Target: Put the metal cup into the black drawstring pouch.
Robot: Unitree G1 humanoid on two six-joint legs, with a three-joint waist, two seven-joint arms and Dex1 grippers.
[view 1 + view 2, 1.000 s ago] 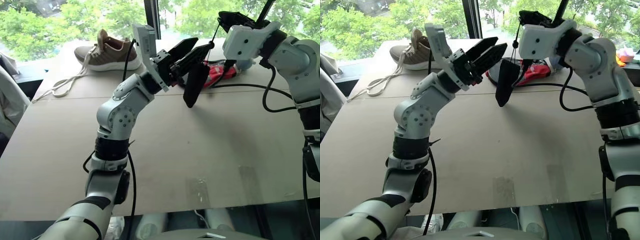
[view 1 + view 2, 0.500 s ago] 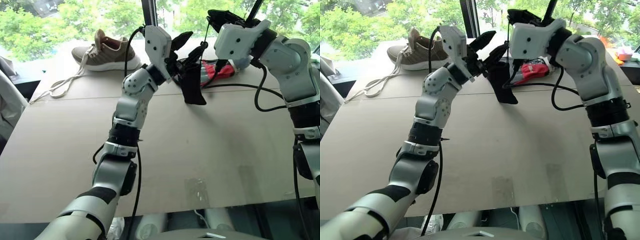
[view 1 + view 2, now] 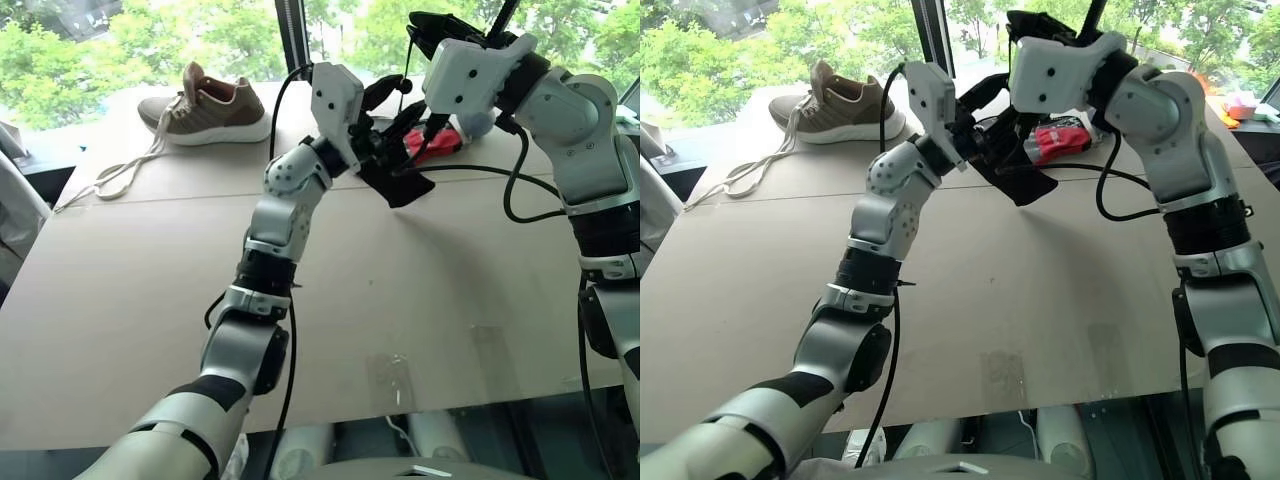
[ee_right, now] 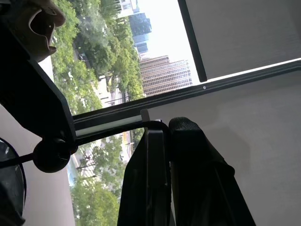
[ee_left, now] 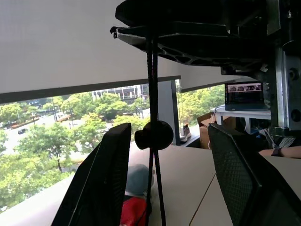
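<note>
Matte cardboard tabletop (image 3: 150, 300), limp black fabric pouch (image 3: 400, 182), thin cords (image 5: 153, 94)

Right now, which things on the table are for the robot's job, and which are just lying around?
For the job:
- black drawstring pouch, hanging by its cord
- right gripper, shut on the cord
- left gripper, open beside the pouch

Just lying about:
- brown shoe with loose white laces
- red and grey fabric thing
</note>
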